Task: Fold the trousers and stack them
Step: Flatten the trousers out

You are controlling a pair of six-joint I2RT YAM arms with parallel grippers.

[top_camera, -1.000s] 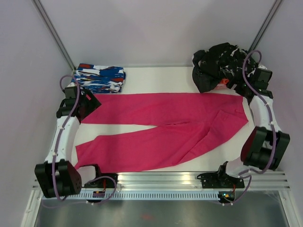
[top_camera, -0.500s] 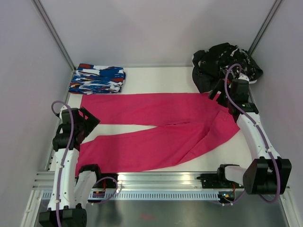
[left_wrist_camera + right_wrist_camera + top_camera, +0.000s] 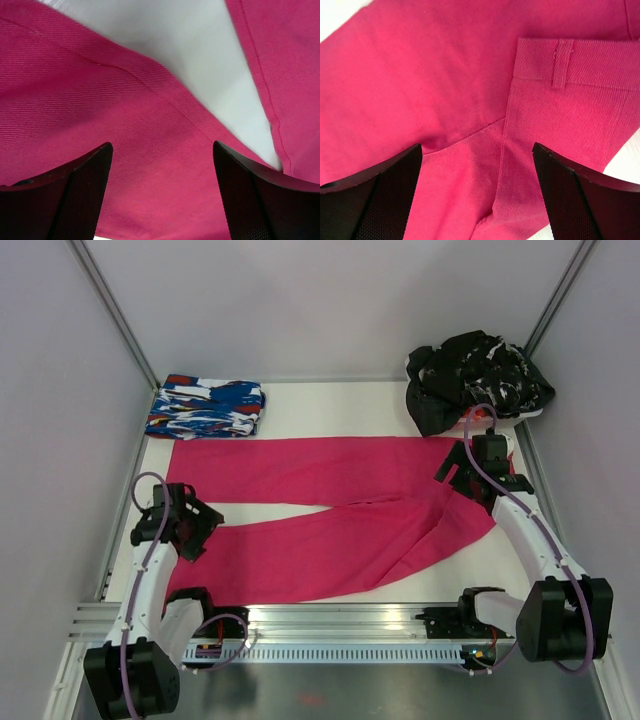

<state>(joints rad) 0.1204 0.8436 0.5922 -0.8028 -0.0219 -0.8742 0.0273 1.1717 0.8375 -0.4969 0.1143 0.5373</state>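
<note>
The magenta-pink trousers point(image 3: 330, 510) lie spread flat on the white table, legs running left, waist at the right. My left gripper point(image 3: 192, 525) is open just above the left end of the near leg; the left wrist view shows pink cloth point(image 3: 150, 165) between its black fingers point(image 3: 75, 195), with bare table between the two legs. My right gripper point(image 3: 462, 472) is open above the waist end; the right wrist view shows the waistband with a belt loop point(image 3: 561, 65) and a seam between its fingers point(image 3: 580, 200). Neither grips the cloth.
A folded blue, white and red patterned garment point(image 3: 207, 407) lies at the back left. A heap of black clothes with white flecks point(image 3: 472, 375) sits at the back right. The metal rail point(image 3: 340, 625) runs along the near edge.
My left gripper has come down and right onto the near leg's left end. My right gripper has moved left and nearer, from the black heap to above the waist.
</note>
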